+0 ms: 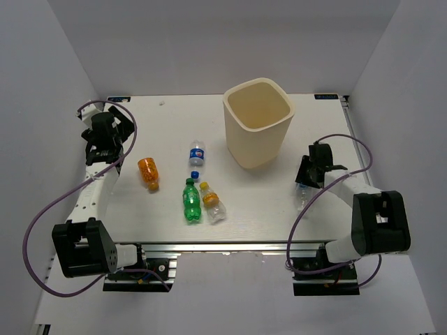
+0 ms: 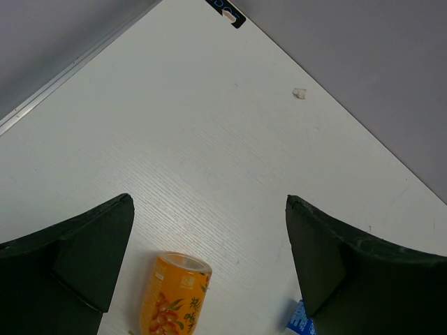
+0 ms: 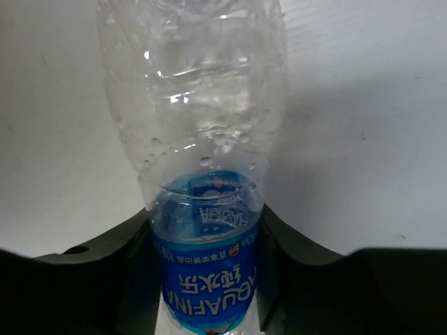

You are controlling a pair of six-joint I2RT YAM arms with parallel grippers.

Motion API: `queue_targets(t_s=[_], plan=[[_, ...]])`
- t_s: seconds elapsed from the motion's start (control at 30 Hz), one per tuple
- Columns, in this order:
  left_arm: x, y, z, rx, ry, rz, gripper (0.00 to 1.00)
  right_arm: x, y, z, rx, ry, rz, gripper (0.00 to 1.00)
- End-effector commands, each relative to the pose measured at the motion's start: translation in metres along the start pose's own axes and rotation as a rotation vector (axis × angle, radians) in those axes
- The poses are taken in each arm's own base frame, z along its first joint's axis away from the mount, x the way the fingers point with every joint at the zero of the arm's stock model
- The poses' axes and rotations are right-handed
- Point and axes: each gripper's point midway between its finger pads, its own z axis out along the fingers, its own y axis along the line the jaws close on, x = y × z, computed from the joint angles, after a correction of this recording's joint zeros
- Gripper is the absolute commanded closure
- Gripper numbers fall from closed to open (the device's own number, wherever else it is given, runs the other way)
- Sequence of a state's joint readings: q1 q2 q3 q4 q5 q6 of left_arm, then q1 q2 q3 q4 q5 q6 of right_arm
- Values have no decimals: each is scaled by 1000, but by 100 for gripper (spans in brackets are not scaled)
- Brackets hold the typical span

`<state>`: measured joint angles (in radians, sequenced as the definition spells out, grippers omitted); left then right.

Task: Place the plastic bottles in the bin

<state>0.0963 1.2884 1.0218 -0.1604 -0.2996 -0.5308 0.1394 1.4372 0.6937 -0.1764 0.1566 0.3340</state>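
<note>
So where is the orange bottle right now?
In the top view the orange bottle lies on its side on the table's left half, left of the green bottle and right of the left gripper.

Left white-linked arm (image 1: 96,190) and right white-linked arm (image 1: 341,187): black box-shaped joint housings (image 1: 82,246), looping purple cables (image 1: 29,241), black wrist units. Left gripper (image 2: 209,202) has matte black, wedge-shaped fingers (image 2: 84,265).

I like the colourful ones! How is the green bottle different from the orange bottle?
The green bottle is longer and slimmer; the orange bottle is shorter and stubbier. The green one lies close beside a yellow-capped bottle; the orange one lies alone. Both lie on their sides on the table.
</note>
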Motion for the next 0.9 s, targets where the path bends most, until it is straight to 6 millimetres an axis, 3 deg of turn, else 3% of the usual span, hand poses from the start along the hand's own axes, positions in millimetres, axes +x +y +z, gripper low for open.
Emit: queue_targets(t_s=[0.0, 0.07, 0.13, 0.17, 0.23, 0.27, 0.33, 0.37, 0.5, 0.57, 0.63, 0.67, 0.73, 0.77, 0.83, 0.87], plan=[[-6, 7, -4, -37, -21, 13, 2, -58, 0, -18, 49, -168, 31, 61], [-6, 9, -4, -42, -22, 15, 2, -95, -1, -41, 69, -278, 50, 72], [-6, 8, -5, -39, -21, 13, 2, -134, -2, -78, 87, -419, 27, 76], [-4, 8, -4, -35, -16, 13, 2, -165, 3, -104, 77, -506, 34, 77], [-3, 6, -4, -27, -11, 9, 2, -200, 12, -148, 32, -630, 11, 77], [-3, 5, -4, -22, -8, 9, 2, -230, 24, -181, -29, -733, 15, 76], [-2, 4, -4, -16, -5, 9, 2, -254, 52, -222, -178, -842, -46, 76], [-1, 4, -4, -16, -2, 8, 2, -276, 67, -256, -256, -943, -67, 75], [3, 6, -5, -20, 11, 8, 2, -296, 141, -310, -562, -1033, -287, 72], [7, 7, -4, -22, 20, 4, 2, -294, 177, -319, -635, -1044, -389, 66], [9, 8, -3, -29, 28, 3, 2, -299, 206, -316, -658, -1057, -440, 66], [11, 10, -2, -38, 38, 3, 2, -293, 230, -300, -674, -1032, -505, 64], [14, 11, -2, -46, 50, -5, 2, -295, 254, -302, -710, -1028, -526, 62], [16, 11, -2, -47, 60, -6, 2, -294, 266, -280, -715, -982, -539, 58], [22, 12, -2, -49, 77, -18, 2, -294, 278, -275, -735, -938, -551, 48], [25, 13, -2, -53, 85, -22, 2, -292, 283, -261, -731, -908, -556, 37]])
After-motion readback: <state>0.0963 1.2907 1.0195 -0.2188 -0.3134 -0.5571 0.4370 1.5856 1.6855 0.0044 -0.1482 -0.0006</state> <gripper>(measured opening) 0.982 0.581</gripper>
